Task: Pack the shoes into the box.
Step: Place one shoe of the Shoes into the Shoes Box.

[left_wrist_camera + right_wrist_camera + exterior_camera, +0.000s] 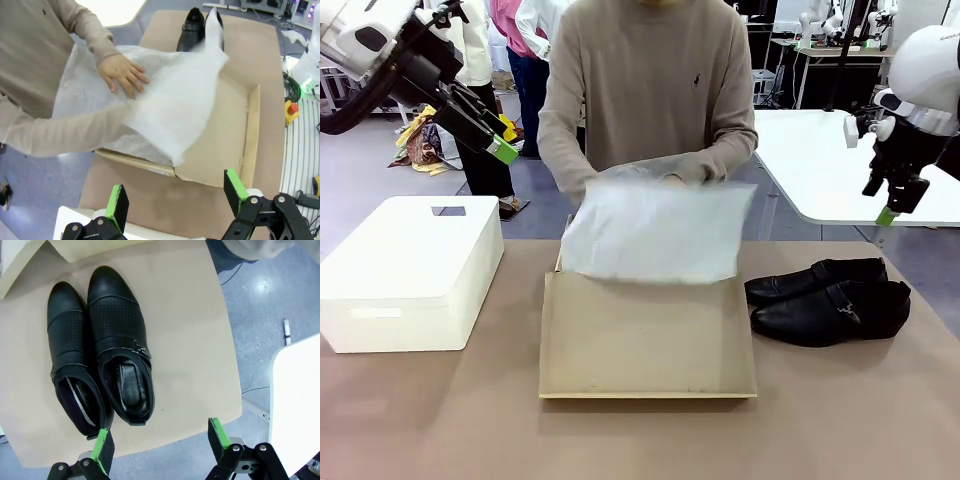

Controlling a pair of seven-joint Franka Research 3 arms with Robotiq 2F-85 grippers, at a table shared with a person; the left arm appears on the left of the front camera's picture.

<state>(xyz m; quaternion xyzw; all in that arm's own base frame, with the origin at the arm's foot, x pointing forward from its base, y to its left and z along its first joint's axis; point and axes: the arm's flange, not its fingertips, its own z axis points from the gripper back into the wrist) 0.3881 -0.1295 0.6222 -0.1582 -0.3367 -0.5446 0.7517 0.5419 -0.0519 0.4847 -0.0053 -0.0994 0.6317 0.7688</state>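
On the table (440,420), shoes (828,298) beside the box (640,345), hand (122,72) on tissue paper (175,102), left claw (175,186) and right claw (159,427) spread

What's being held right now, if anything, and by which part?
Left gripper and right gripper: open, empty. The person's hands hold the tissue paper at its far end.

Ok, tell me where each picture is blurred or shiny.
Front view: the tissue paper is smeared by motion, while the box is sharp. Left wrist view: the paper's upper corner is blurred too, but the person's hand on it is crisp. Right wrist view: the shoes are in focus, with soft highlights on the toes and no harsh glare.
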